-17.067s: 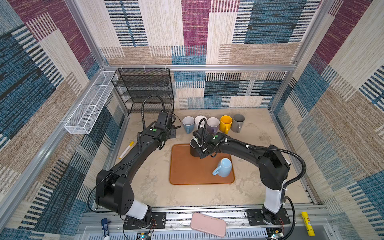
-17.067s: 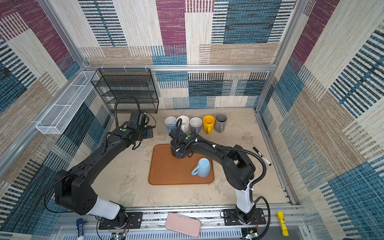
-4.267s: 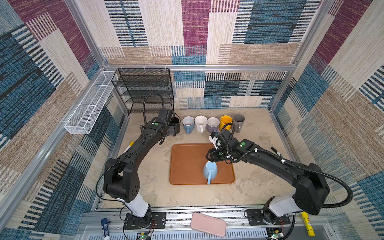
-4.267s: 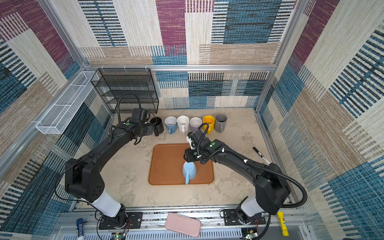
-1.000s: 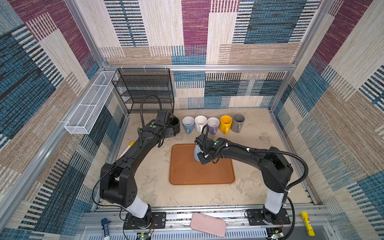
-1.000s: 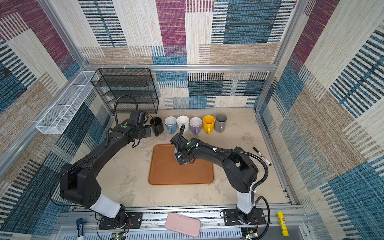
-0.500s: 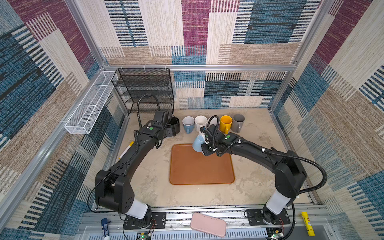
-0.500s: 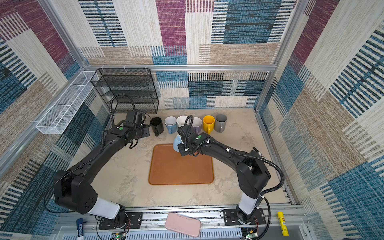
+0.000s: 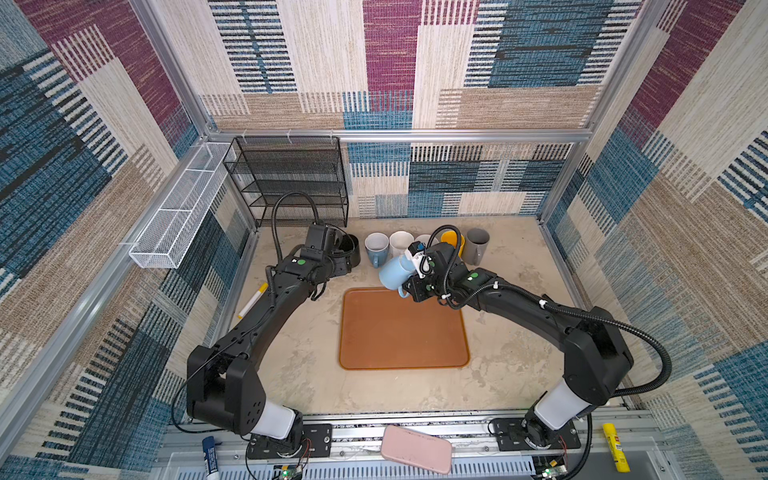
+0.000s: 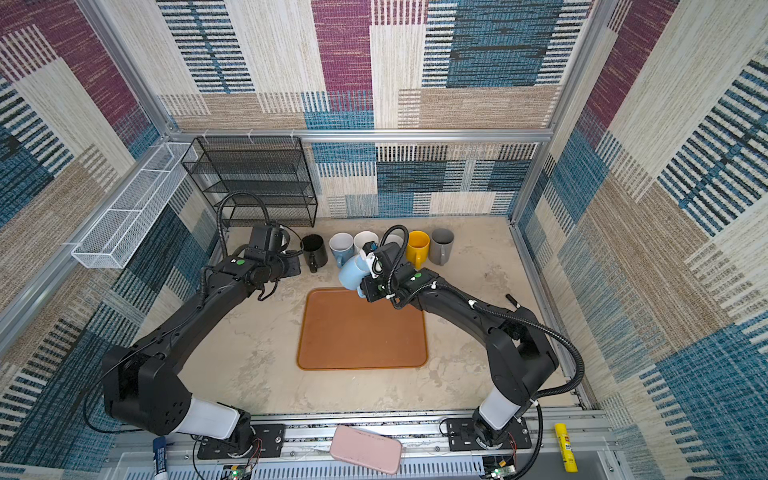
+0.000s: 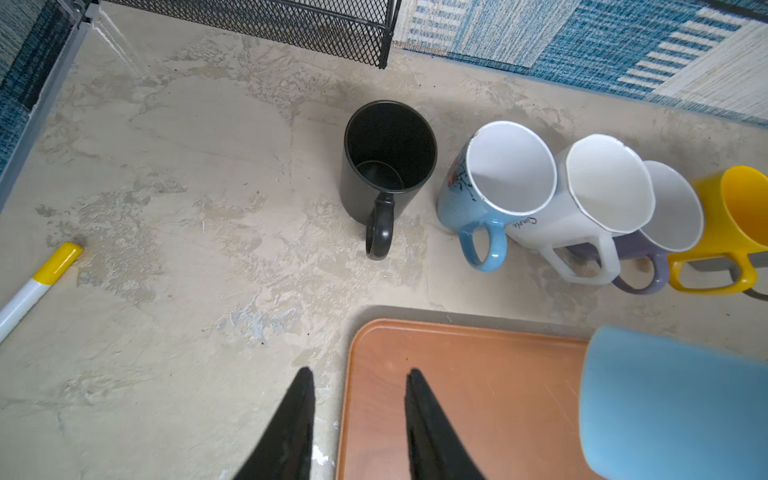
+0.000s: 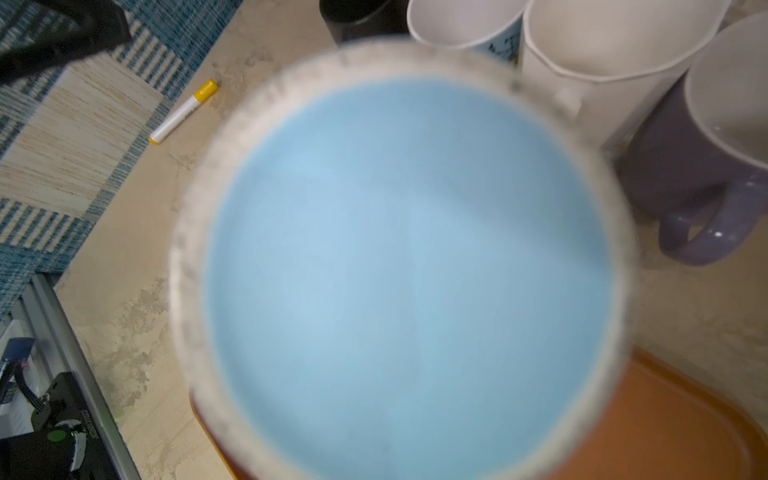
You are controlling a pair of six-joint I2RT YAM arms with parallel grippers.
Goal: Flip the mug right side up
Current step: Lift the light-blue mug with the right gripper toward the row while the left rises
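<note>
Holding the mug [image 9: 392, 272] aloft by its handle, my right gripper [image 9: 404, 291] is clamped shut on it; the mug hangs tilted over the back edge of the tray [image 9: 403, 332], just beside the row of mugs [image 9: 388, 244]; in the right wrist view its pale-rimmed base [image 12: 407, 266] fills the frame and hides my jaws. My left gripper [image 11: 359, 374] hangs empty, jaws a little apart, near the black mug [image 11: 388, 166].

Risks, as I judge them:
- (a) the grip is on the handle alone, so the heavy body could pivot or slip in the jaws during the turn;
- (b) the swing runs close to the row, so the body could knock a neighbour over;
- (c) a release before the mug is fully upright could land it on the edge of its base and topple it;
- (d) a landing astride the tray's raised lip would leave it rocking.
</note>
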